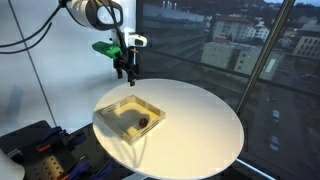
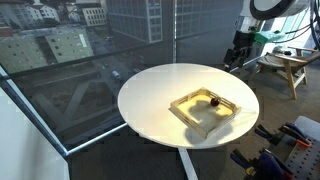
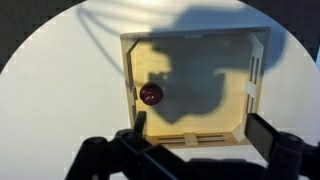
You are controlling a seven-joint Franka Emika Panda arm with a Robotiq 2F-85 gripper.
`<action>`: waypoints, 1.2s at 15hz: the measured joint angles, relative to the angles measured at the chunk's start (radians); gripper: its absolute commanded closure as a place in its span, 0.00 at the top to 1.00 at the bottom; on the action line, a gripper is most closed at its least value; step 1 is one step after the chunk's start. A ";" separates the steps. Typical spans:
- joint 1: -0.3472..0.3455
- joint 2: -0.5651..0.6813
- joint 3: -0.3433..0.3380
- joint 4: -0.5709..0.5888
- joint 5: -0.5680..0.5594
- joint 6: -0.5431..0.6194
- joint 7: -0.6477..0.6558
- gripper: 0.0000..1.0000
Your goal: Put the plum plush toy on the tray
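Jaws released, empty, partly cropped | plum plush toy (image 3: 150,94) inside tray (image 3: 258,70), shadowed

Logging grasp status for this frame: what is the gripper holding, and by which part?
Nothing. The gripper is open and empty; the plum plush toy lies on the tray.

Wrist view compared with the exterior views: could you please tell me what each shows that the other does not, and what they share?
Only the wrist view: a top-down look into the tray, with a large shadow across its floor and the open tool at the bottom edge. Only the exterior views: the tool hanging in the air above the round white table, and city buildings outside. Shared: the plum plush toy lying inside the tray, near one wall.
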 measured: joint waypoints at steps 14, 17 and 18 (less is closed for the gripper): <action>0.000 -0.082 0.000 0.002 0.000 -0.119 0.027 1.00; 0.000 -0.098 0.000 0.002 0.000 -0.144 0.028 1.00; 0.000 -0.102 0.000 0.003 0.000 -0.152 0.029 1.00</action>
